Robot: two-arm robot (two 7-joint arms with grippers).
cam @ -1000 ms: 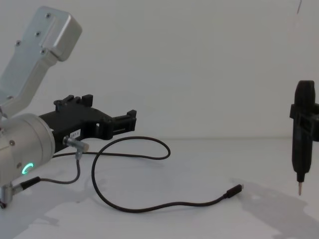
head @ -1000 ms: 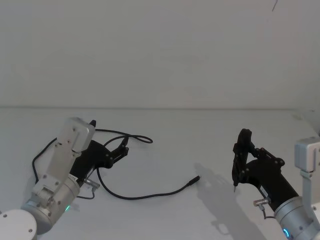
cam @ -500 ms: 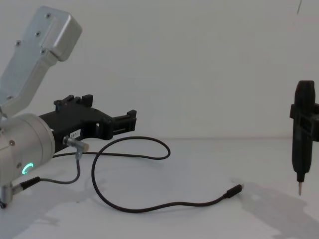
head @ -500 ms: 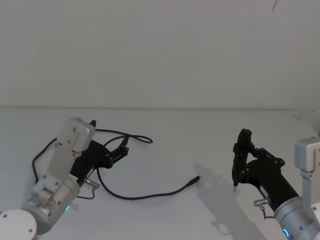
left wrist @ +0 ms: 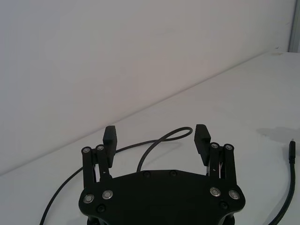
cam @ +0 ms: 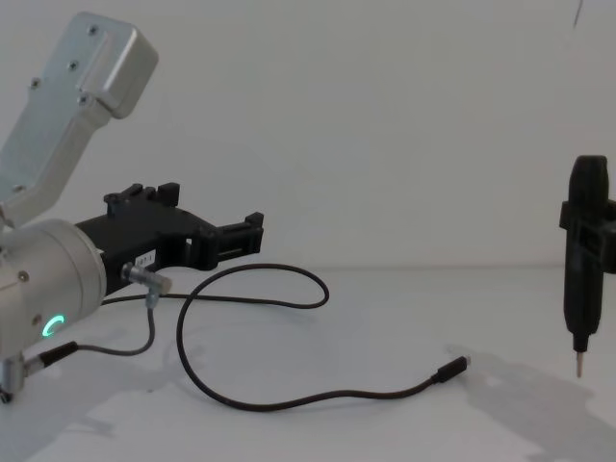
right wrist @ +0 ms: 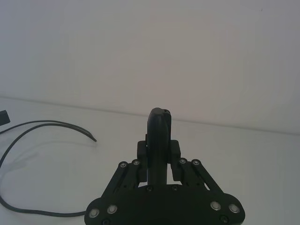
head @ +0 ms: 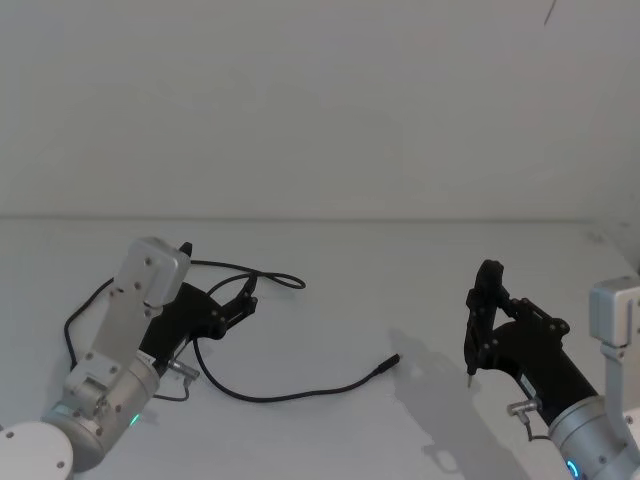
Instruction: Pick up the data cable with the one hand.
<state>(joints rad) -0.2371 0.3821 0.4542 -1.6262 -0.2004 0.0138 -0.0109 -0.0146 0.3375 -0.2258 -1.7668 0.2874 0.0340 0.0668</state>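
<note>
The data cable (head: 300,393) is a thin black cord lying in loops on the white table, and its plug (head: 393,360) rests to the right. My left gripper (head: 248,297), the one hand, is held level above the table, short of the cable's upper loop. Its jaws are open and nothing is held. In the left wrist view the cable (left wrist: 165,137) arches on the table just beyond the left gripper (left wrist: 156,136). Seen from the chest, the cable (cam: 337,393) curves to its plug (cam: 452,369). My right gripper (head: 487,300) is shut on a dark pen-shaped tool (right wrist: 158,136), held upright at the right.
A short grey wire with a silver connector (cam: 144,279) hangs from my left wrist beside the cable. The tool's metal tip (cam: 579,364) hangs just above the table. A white wall stands behind the table (head: 420,270).
</note>
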